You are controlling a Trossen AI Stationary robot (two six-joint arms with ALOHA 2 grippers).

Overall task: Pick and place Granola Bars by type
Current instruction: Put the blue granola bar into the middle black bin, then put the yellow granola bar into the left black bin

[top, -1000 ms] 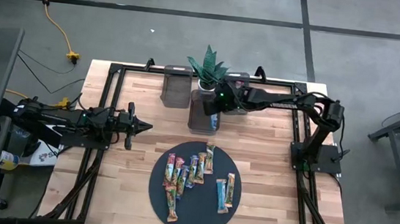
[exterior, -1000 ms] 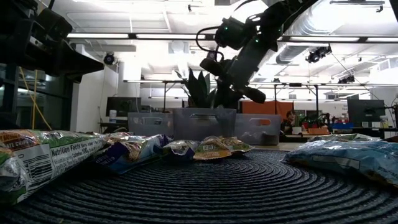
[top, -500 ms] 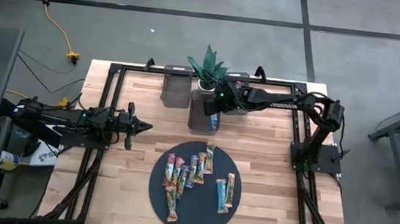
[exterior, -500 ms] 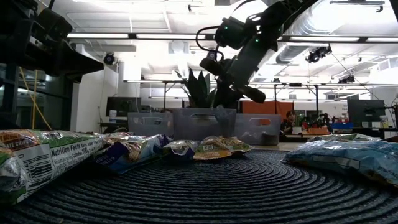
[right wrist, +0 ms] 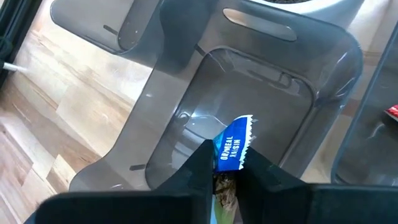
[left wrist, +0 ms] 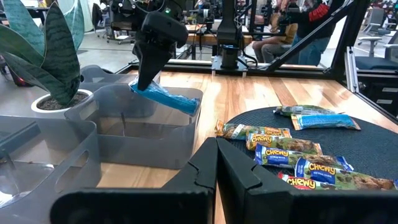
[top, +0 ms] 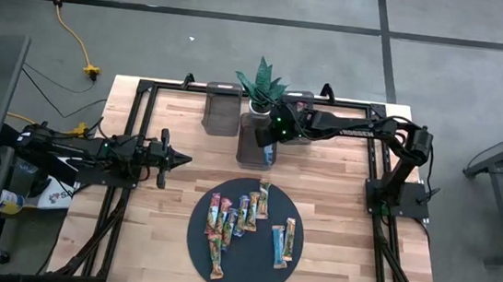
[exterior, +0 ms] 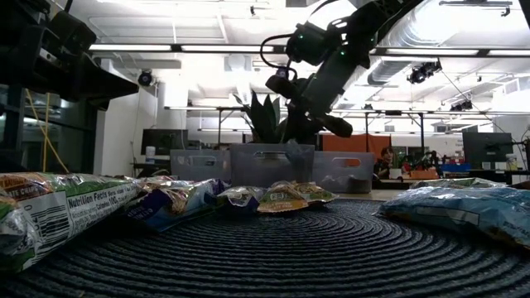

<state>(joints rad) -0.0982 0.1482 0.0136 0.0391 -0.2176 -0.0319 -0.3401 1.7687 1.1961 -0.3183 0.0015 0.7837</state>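
Note:
Several granola bars lie flat on the dark round mat; they also show in the left wrist view. My right gripper hangs over the middle grey bin, shut on a blue-wrapped bar. My left gripper is shut and empty, level above the table left of the mat; in its own wrist view it points at the bare table between the bins and the mat. My right gripper pinches the blue bar between its two fingers, near one end. The fingers come from above, slanting down. The bar's crimped free end sticks out past the fingertips. The bar is tilted and lifted clear, over the bin's open top.
Two more grey bins stand by the middle one, one at the far left and one at the far right, with a potted plant between them. A black frame runs round the table's edge.

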